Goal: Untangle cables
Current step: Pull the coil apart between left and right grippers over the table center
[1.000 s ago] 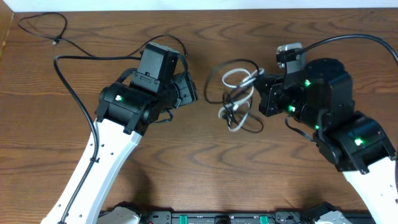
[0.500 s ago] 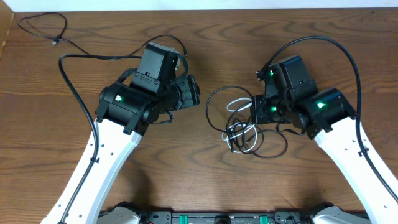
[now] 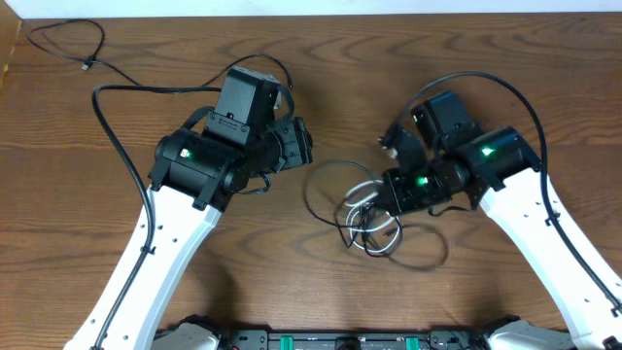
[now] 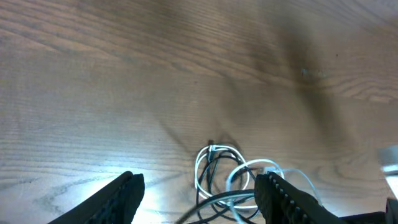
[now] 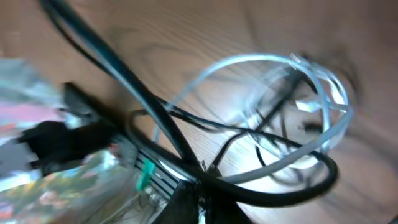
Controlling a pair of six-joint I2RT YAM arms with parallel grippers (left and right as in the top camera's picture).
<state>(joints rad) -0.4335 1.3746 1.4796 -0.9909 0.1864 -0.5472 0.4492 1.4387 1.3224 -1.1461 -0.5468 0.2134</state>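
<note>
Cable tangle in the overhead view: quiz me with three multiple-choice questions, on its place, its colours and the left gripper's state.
1. Where does the cable tangle lie?
A. between the left gripper and the right gripper
B. left of both
C. right of both
2. Its cords' colours?
A. red and blue
B. black and white
C. all yellow
3. The left gripper is:
A. shut on a cord
B. shut, empty
C. open, empty
Answers: 1 A, overhead shows it between them. 2 B, white loops among black ones. 3 C, its fingers stand apart, gripping nothing.
</note>
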